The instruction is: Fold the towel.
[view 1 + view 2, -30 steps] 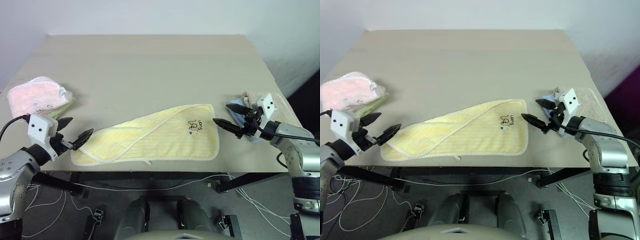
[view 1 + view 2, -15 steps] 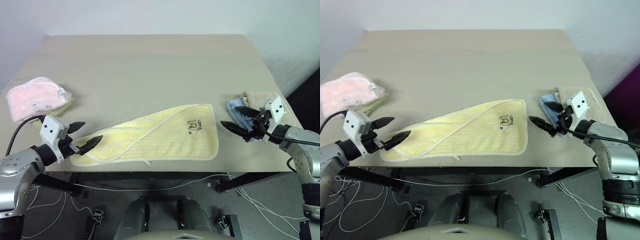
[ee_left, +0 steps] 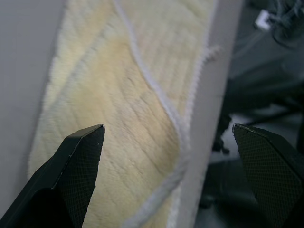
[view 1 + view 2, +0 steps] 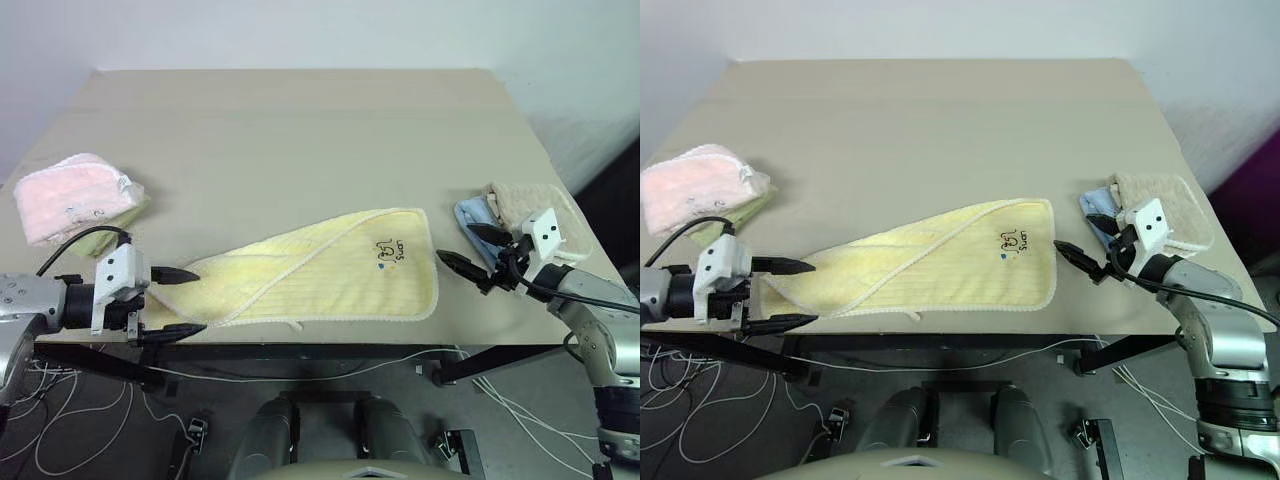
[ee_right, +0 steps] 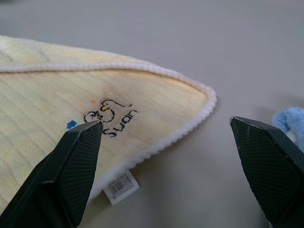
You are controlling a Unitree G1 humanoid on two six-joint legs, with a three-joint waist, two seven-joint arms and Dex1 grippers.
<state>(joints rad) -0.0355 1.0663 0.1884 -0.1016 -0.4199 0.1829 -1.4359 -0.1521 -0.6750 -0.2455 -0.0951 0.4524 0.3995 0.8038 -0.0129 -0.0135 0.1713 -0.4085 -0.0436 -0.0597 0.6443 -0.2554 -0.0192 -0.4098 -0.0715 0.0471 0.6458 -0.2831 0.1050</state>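
- Yellow towel (image 4: 320, 275) lies partly folded along the tan surface's (image 4: 300, 130) near edge.
- Left claw (image 4: 175, 300), spread wide, flanks its left end.
- Right claw (image 4: 470, 248), wide, hovers just beside its right end.

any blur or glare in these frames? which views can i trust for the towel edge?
Left wrist view: towel soft, its stitched edge smeared; fingers sharper. Right wrist view: crisp on the cartoon print and tag; blue cloth at the frame's side is out of focus. Head views: even, diffuse light, no glare on the table, soft shadows only; the towel edge reads clearly there.
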